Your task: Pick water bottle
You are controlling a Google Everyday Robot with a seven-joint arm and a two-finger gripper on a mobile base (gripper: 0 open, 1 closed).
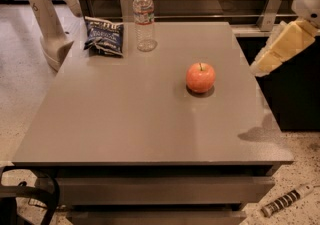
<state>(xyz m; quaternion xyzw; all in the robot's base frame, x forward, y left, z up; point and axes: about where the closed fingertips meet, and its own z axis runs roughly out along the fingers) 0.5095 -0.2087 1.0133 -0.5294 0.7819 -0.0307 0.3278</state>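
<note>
The water bottle (144, 18) is clear ribbed plastic with a white cap and a red-and-white label. It stands upright near the back edge of the grey table (125, 119). A red apple (200, 77) sits right of the table's middle. My gripper (261, 65) is at the end of the cream arm (287, 41) that reaches in from the right edge. It hangs over the table's right edge, right of the apple and far from the bottle. It holds nothing that I can see.
A dark blue snack bag (104, 36) lies just left of the bottle. A white robot base and arm (47, 24) stand off the table's far left corner. A wooden wall and metal rail (200, 16) run behind the table. Dark cabinets are at the right.
</note>
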